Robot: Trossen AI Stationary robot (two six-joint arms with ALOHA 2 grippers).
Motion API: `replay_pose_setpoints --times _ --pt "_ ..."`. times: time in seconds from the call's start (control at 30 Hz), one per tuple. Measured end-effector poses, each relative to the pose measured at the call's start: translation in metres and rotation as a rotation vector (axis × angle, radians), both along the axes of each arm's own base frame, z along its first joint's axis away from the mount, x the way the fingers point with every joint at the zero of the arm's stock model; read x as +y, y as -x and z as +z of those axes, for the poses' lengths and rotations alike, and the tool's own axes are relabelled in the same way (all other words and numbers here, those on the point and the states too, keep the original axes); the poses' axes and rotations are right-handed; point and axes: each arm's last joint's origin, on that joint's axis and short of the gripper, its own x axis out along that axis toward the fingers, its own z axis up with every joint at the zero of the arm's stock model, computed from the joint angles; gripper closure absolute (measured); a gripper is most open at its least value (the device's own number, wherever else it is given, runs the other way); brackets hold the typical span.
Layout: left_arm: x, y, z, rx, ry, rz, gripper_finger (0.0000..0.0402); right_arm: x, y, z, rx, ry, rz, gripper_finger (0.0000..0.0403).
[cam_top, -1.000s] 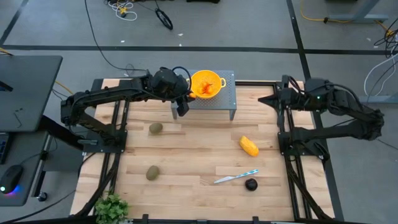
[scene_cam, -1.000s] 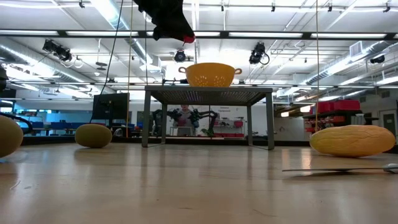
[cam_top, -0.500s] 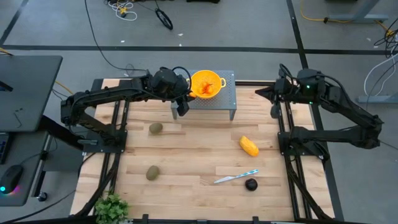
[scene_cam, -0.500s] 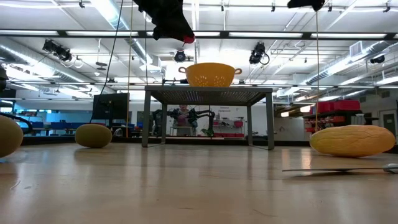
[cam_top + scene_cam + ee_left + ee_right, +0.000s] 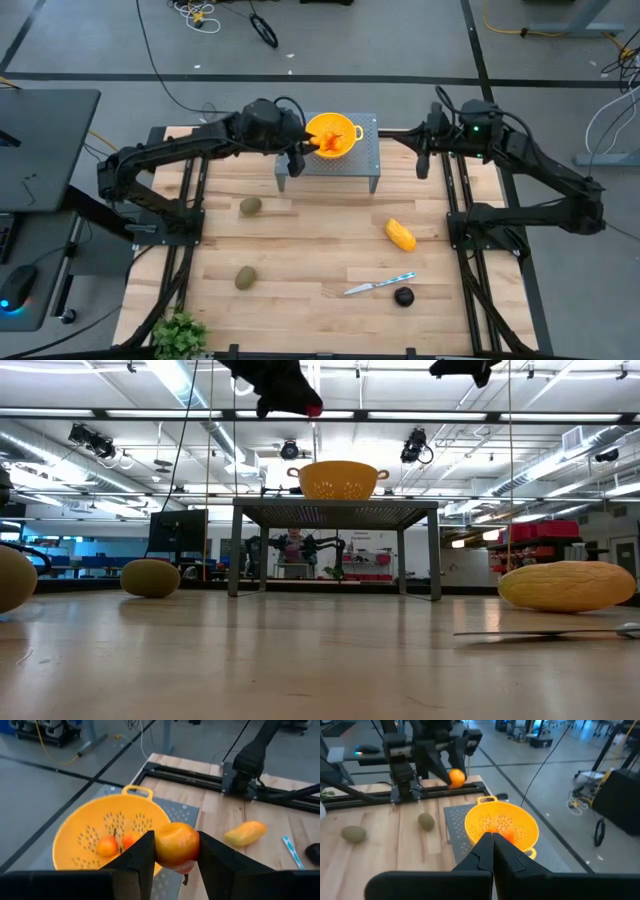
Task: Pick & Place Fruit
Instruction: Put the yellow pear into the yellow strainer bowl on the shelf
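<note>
My left gripper (image 5: pixel 299 156) is shut on an orange-red round fruit (image 5: pixel 176 844), high up beside the yellow perforated bowl (image 5: pixel 343 122), which stands on a grey perforated stand (image 5: pixel 364 158) at the table's far edge. Two tiny orange-red fruits (image 5: pixel 107 846) lie in the bowl. My right gripper (image 5: pixel 423 155) is shut and empty, in the air to the right of the stand. Two olive-brown ovals (image 5: pixel 250 206) (image 5: pixel 245 278), a yellow-orange oblong (image 5: pixel 400 235) and a dark round fruit (image 5: pixel 403 296) lie on the table. My left gripper pinches the orange-red fruit between its two fingers (image 5: pixel 142 857), one on each side of it. The fingers slant out toward the bowl, and the fruit (image 5: pixel 314 408) sits at their lower ends. It is lifted clear, above the height of the bowl's rim (image 5: pixel 338 466) and just left of it.
A silver knife with a pale blue handle (image 5: pixel 380 284) lies near the dark fruit. A green plant (image 5: pixel 180 335) stands at the near left corner. The arms' black frames (image 5: pixel 190 215) (image 5: pixel 465 225) run along both sides of the wooden table.
My left gripper, still holding the fruit, has risen a little and shifted toward the bowl. My right arm has swung toward the table's left, bringing its gripper closer to the stand and the bowl.
</note>
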Motion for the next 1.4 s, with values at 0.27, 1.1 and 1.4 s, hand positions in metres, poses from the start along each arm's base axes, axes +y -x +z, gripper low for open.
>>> replay_pose_setpoints --times 0.27,1.1,1.4 --pt "0.013 0.002 0.007 -0.075 -0.014 -0.008 0.0274 -0.002 -0.005 -0.003 0.006 -0.032 -0.008 0.0402" --pt "0.038 0.002 0.010 -0.179 -0.010 0.035 0.0272 -0.002 -0.005 -0.003 0.025 0.025 0.011 0.0402" --pt "0.062 -0.026 -0.025 -0.142 0.026 0.033 0.0277 -0.003 -0.005 -0.003 0.026 0.026 0.010 0.0402"
